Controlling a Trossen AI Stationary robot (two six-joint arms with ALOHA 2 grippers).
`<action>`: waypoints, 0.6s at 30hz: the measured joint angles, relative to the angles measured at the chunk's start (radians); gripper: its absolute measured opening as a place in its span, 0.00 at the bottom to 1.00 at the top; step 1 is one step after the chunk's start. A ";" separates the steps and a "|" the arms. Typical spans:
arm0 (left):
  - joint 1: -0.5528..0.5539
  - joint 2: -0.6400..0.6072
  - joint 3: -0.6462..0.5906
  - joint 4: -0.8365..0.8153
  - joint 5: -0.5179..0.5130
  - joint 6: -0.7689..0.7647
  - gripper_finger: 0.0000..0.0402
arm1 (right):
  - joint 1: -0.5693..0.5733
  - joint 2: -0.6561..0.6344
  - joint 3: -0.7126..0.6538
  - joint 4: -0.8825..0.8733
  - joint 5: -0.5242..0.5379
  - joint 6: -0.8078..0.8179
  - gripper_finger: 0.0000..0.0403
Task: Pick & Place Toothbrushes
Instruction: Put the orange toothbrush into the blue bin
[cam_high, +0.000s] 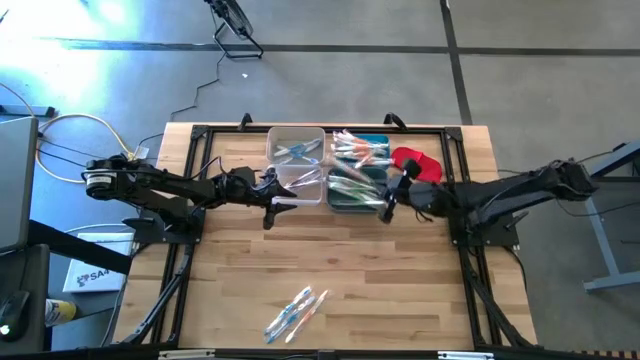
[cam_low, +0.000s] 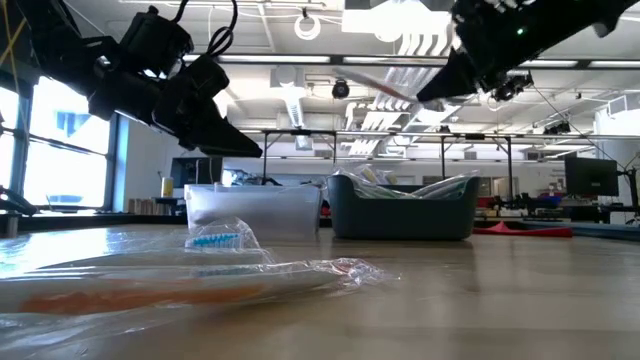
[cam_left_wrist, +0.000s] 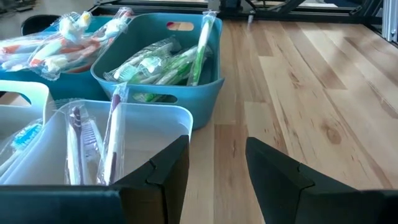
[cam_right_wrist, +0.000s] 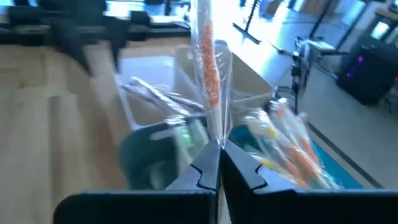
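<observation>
My wooden table (cam_high: 400, 280), clear bins (cam_high: 296, 145) and teal bins (cam_high: 355, 190) at its far edge, red cloth (cam_high: 415, 160) beside them, wrapped toothbrushes (cam_high: 296, 313) near me.

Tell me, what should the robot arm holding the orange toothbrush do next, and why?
Probably lower it toward the bin of orange brushes and let go. The right gripper is shut on a wrapped orange toothbrush, held above the bins, where orange-accented brushes already lie. The left gripper hangs open by the clear bin.

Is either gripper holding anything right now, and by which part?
The right gripper pinches an orange wrapped toothbrush by one end of its wrapper. The left gripper holds nothing.
</observation>
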 joint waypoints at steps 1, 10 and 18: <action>0.000 0.000 0.000 0.000 0.000 0.004 0.39 | -0.035 0.000 0.000 -0.001 -0.022 -0.002 0.01; 0.000 0.000 0.000 0.000 0.000 0.008 0.39 | -0.331 0.001 0.000 -0.007 -0.270 -0.051 0.01; 0.000 0.000 0.000 0.001 0.000 0.027 0.39 | -0.520 0.090 0.000 -0.008 -0.412 -0.065 0.01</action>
